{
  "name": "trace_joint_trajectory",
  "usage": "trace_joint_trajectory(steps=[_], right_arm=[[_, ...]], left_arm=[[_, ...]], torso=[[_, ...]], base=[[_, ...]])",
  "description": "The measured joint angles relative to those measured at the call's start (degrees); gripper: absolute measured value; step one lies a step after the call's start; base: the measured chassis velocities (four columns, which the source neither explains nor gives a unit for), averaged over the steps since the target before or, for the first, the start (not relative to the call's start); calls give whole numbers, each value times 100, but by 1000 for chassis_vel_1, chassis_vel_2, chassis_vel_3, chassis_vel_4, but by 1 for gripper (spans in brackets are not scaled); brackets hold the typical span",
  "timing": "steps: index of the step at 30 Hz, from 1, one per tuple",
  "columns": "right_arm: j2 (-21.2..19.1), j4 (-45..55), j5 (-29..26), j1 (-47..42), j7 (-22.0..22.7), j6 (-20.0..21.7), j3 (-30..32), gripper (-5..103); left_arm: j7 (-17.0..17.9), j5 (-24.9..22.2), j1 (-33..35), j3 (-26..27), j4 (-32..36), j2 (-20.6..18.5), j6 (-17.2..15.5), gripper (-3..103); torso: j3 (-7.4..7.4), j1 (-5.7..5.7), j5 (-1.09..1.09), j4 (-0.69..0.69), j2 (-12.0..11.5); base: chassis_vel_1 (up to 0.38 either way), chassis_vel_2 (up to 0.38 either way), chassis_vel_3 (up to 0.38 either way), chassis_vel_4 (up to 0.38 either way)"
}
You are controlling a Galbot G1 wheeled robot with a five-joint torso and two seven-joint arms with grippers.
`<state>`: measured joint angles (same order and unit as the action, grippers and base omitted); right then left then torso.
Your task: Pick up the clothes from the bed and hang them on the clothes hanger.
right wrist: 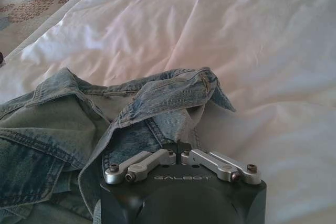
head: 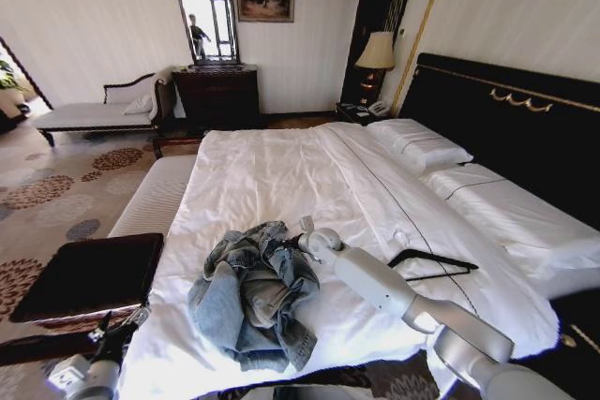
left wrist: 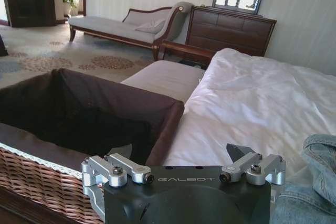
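R gripper [right wrist: 180, 157] is sitting clenched on the crumpled light-blue denim jacket [head: 251, 292] at its collar edge, near bed foot; slim black hanger [head: 433, 262] is lying farther R. L gripper [left wrist: 184, 169] is moving released, off bed's L side.

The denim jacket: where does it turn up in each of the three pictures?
Head view: denim jacket crumpled on the bed's near end, low centre.
Left wrist view: a blue sliver at the lower right corner.
Right wrist view: the left and lower centre, right tool shut at its fabric.
Shared landmark: the white duvet.
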<state>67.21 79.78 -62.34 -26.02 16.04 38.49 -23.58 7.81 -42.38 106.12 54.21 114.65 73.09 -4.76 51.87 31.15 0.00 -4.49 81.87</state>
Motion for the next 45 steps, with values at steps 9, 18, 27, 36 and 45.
trace_joint_trajectory(steps=[9,18,27,36,45], right_arm=[[-120,174,31,-39,57,-19,3,0],[-137,220,67,-88,76,-37,35,0],[-146,262,22,-64,134,-42,46,0],[-205,318,-45,-79,216,-38,86,0],[-163,321,-113,-40,275,-34,83,0]], left_arm=[[593,-1295,-1205,-284,-28,-788,-975,100],[933,-2024,-2019,-992,-247,-1131,-1548,100],[1039,-2141,-2902,-2188,-957,-1169,-1750,100],[1032,-2240,-3338,-2460,-1419,-1143,-1783,97],[1036,-2365,-3644,-2663,-1646,-1106,-1879,67]], torso=[[0,1,0,-1,0],[0,1,0,-1,0],[0,1,0,-2,-1],[0,0,1,-1,0],[0,0,0,-1,0]], base=[[0,0,0,0],[0,0,0,0],[0,0,0,0],[0,0,0,0],[0,0,0,0]])
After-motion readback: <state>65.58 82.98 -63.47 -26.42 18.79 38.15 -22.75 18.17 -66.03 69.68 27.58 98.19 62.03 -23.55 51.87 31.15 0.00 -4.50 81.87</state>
